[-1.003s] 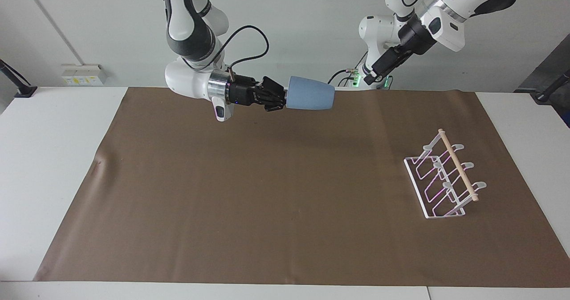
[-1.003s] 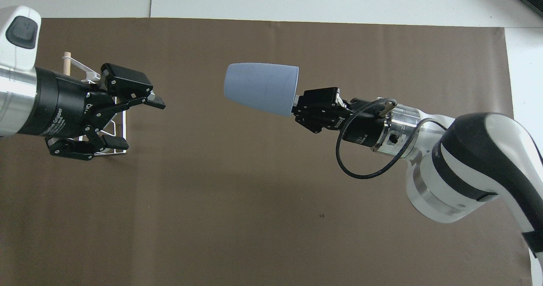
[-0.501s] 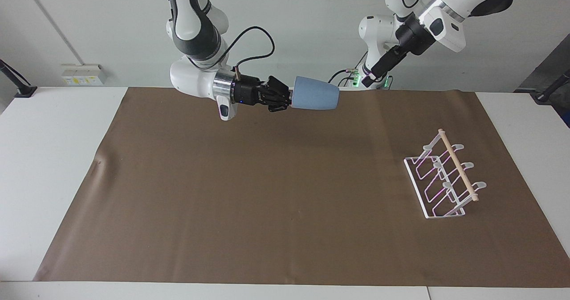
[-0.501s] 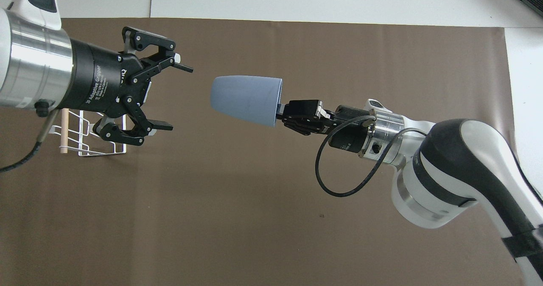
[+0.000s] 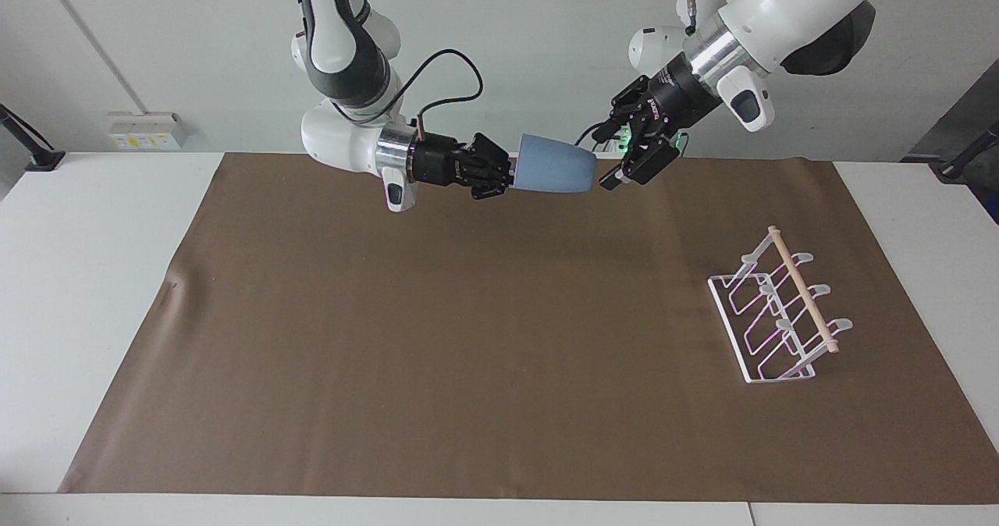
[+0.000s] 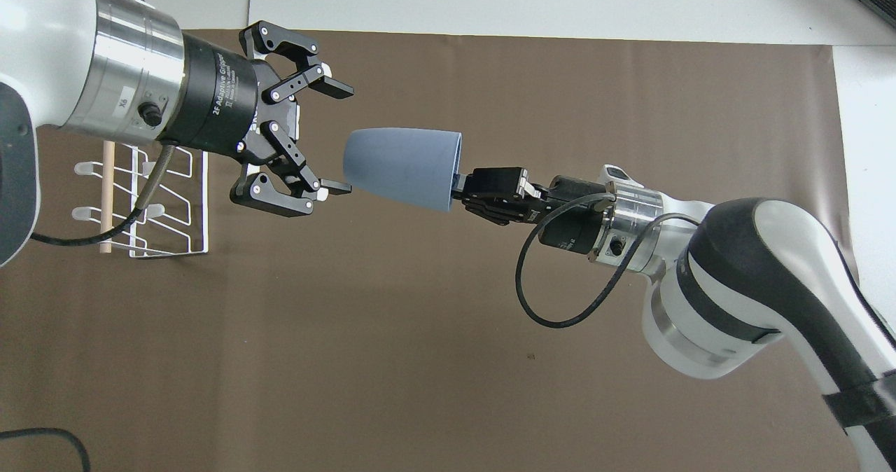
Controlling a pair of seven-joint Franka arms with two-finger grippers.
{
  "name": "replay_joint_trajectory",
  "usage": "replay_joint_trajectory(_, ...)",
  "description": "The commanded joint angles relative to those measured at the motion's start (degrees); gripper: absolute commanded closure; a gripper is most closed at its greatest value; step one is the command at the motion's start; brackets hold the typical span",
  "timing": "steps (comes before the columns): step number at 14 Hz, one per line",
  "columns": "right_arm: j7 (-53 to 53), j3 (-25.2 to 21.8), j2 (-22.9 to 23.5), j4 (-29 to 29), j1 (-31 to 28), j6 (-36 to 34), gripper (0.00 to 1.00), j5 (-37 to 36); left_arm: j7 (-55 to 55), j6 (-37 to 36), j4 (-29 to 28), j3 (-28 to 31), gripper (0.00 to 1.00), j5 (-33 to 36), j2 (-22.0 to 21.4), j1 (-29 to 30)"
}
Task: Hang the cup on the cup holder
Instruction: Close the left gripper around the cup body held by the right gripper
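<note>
Right gripper (image 5: 507, 175), clamped on the cup (image 5: 556, 174) rim, offers it to the wide-open left gripper (image 5: 618, 162); a mistimed release drops it.

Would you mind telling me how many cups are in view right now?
1. The cup is held sideways in the air over the mat by the right tool, near the open left tool. None hangs on the holder.
</note>
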Motion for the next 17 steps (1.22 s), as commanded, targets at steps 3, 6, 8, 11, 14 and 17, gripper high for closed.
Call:
replay_joint_trajectory(3,-2.0,0.0,-0.4,-0.7,0.5,1.2,1.0,1.5,-4.3,-2.1,0.9,-0.3,0.0,-2.2,3.0,-0.4)
replay_joint_trajectory(6,-1.9,0.0,-0.4,-0.7,0.5,1.2,1.0,1.5,-4.6,-3.3,0.9,-0.3,0.0,-1.9,2.9,-0.9)
replay_joint_trajectory(8,-1.8,0.0,-0.4,-0.7,0.5,1.3,1.0,1.5,-4.6,-3.3,0.4,-0.3,0.0,-2.3,2.8,-1.0)
replay_joint_trajectory(11,-1.8,0.0,-0.4,-0.7,0.5,1.3,1.0,1.5,-4.6,-3.8,-0.9,-0.4,0.0,-2.4,2.4,-1.0)
replay_joint_trajectory(14,-1.8,0.0,-0.4,-0.7,0.5,1.3,1.0,1.5,-4.5,-3.5,-1.3,-0.4,0.0,-2.4,2.2,-1.5)
replay_joint_trajectory(17,-1.8,0.0,-0.4,-0.6,0.5,1.3,1.0,1.5,-4.6,-3.4,-1.4,-0.4,0.08,-2.5,2.2,-1.7)
